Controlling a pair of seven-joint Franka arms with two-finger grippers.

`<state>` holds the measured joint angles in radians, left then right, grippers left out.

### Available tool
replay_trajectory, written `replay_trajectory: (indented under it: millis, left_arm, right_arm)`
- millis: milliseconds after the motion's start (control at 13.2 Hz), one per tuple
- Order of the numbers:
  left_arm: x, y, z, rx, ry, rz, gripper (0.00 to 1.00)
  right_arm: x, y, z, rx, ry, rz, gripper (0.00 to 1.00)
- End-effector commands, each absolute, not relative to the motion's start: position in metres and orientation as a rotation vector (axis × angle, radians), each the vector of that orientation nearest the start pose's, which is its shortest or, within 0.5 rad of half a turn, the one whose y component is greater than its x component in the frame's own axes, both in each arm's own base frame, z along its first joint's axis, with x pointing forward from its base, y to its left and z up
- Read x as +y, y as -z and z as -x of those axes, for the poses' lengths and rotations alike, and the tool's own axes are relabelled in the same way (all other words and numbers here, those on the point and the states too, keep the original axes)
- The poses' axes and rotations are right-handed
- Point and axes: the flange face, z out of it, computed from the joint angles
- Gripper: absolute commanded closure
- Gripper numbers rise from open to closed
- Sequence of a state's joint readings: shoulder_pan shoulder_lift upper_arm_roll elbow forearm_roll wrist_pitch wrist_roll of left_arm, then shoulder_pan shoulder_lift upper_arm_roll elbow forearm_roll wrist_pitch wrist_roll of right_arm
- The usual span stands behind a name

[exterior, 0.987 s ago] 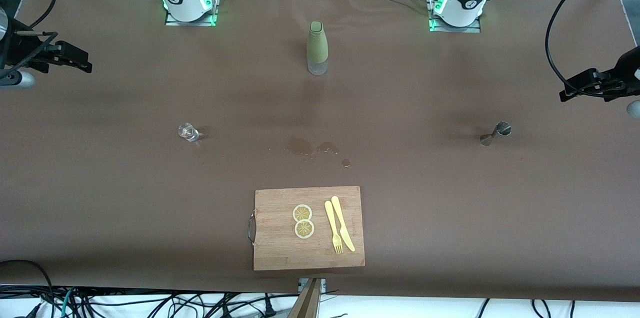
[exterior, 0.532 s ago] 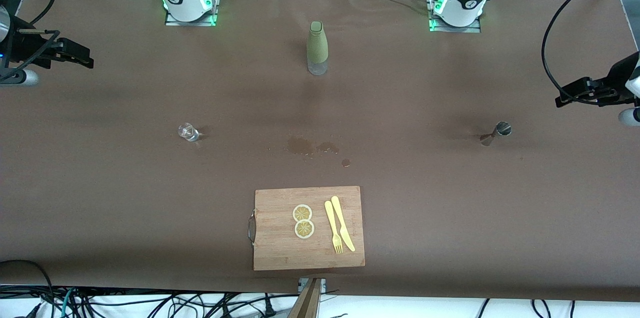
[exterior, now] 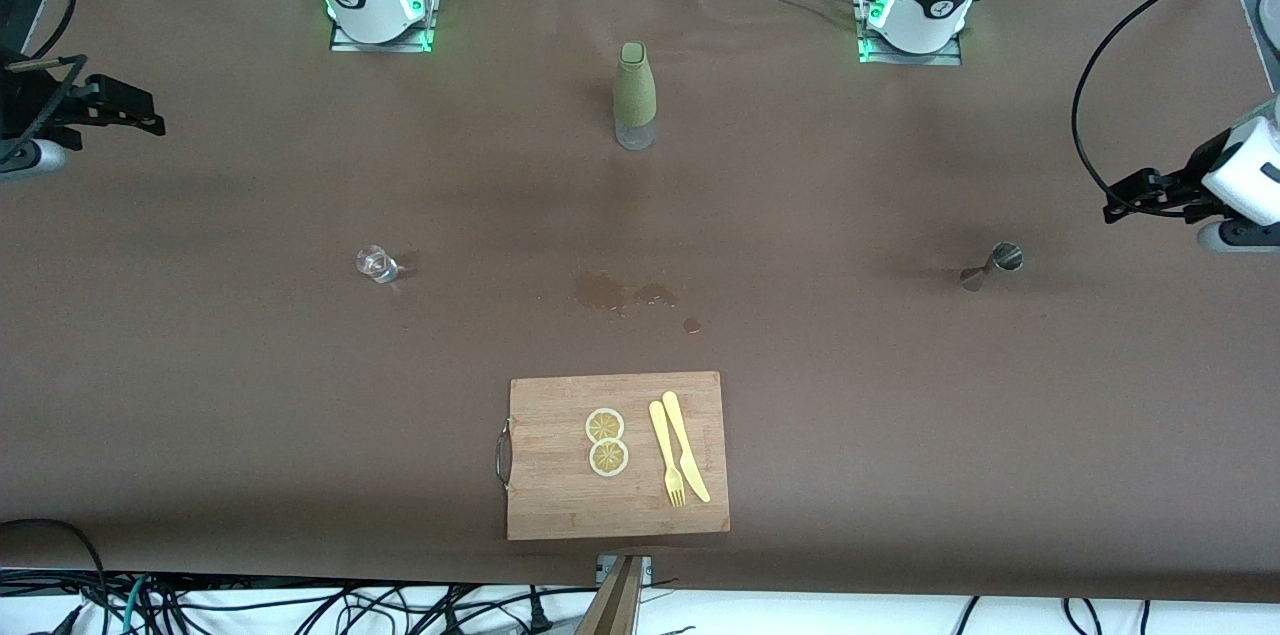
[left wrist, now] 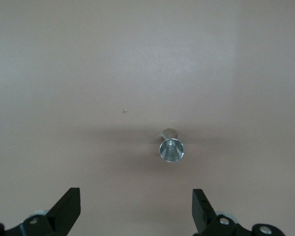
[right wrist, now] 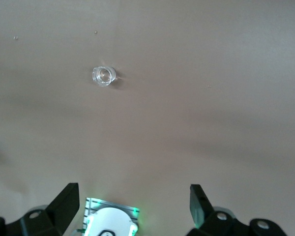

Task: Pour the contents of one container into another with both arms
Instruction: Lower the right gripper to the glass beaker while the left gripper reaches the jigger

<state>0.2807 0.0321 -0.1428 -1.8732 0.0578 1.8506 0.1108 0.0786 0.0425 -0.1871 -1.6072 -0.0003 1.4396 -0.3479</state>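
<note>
The steel jigger stands on the brown table toward the left arm's end; in the left wrist view the jigger shows its open cone from above. My left gripper hangs open and empty over the table edge at that end, apart from the jigger, with the left gripper jaws spread wide. The clear tumbler stands toward the right arm's end and appears again as the tumbler. My right gripper hovers open over that table edge, its right gripper jaws wide and empty.
A tall green-sleeved bottle stands mid-table near the arm bases. A wooden cutting board with lemon slices, a yellow fork and a yellow knife lies near the front edge. Wet spots mark the cloth between them.
The left gripper has swung inward and lower toward the jigger, its white wrist now showing. The right gripper has drifted slightly outward. Jigger and tumbler have not moved.
</note>
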Motion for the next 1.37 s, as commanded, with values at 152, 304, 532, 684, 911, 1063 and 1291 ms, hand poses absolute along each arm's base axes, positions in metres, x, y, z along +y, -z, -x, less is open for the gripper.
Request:
replay_trajectory:
  millis: [152, 304, 532, 684, 911, 1063, 1291]
  left_arm:
    - [0.125, -0.444, -0.552, 0.317, -0.106, 3.083, 0.0]
    - [0.152, -0.418, -0.558, 0.475, -0.113, 3.093, 0.0]
    - [0.195, -0.379, -0.564, 0.865, -0.046, 3.101, 0.0]
    - [0.213, -0.358, -0.564, 1.015, 0.039, 3.117, 0.0]
    - [0.23, -0.315, -0.561, 1.261, 0.156, 3.136, 0.0]
    - [0.257, -0.272, -0.55, 1.453, 0.346, 3.141, 0.0]
    - [0.275, -0.224, -0.55, 1.8, 0.706, 2.94, 0.0]
  right_arm:
    - [-0.112, -0.543, -0.554, -0.651, -0.326, 2.92, 0.0]
    - [-0.15, -0.521, -0.552, -0.688, -0.293, 2.824, 0.0]
    - [-0.193, -0.488, -0.55, -0.774, -0.234, 2.685, 0.0]
    - [-0.208, -0.46, -0.555, -0.879, -0.183, 2.594, 0.0]
    - [-0.227, -0.402, -0.56, -1.005, -0.03, 2.425, 0.0]
    - [-0.236, -0.37, -0.557, -1.086, 0.072, 2.301, 0.0]
    - [-0.245, -0.323, -0.545, -1.254, 0.32, 2.152, 0.0]
